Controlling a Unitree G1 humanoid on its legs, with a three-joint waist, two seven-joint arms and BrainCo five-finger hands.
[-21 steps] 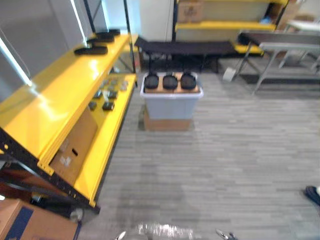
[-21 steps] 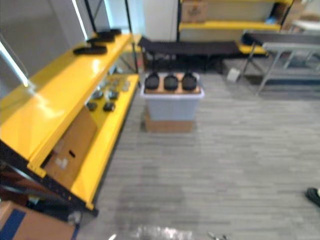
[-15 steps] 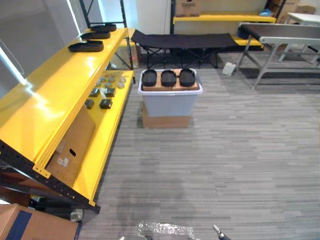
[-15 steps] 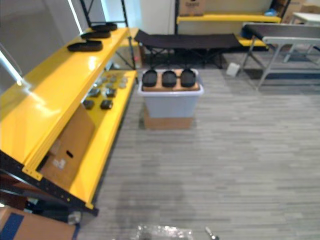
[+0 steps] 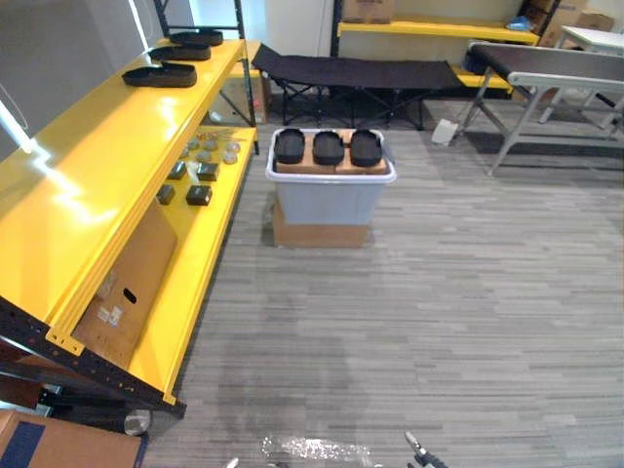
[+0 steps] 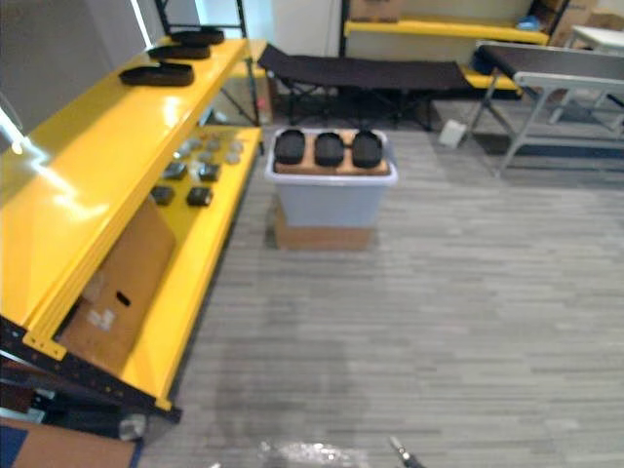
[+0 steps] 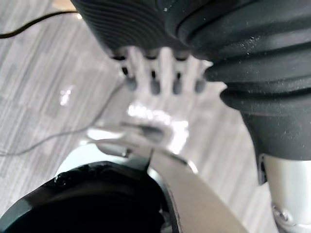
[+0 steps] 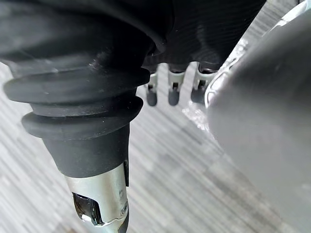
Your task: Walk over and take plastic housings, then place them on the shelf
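Three black housings sat side by side atop the bin; three more lay flat along the yellow shelf.

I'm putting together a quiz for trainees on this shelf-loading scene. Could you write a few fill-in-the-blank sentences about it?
In a row atop the bin lie ____ plastic housings.
The box under the bin is made of ____.
The shelf on the robot's left is coloured ____.
The left hand and right hand each hold ____.
Missing words: three; cardboard; yellow; nothing.
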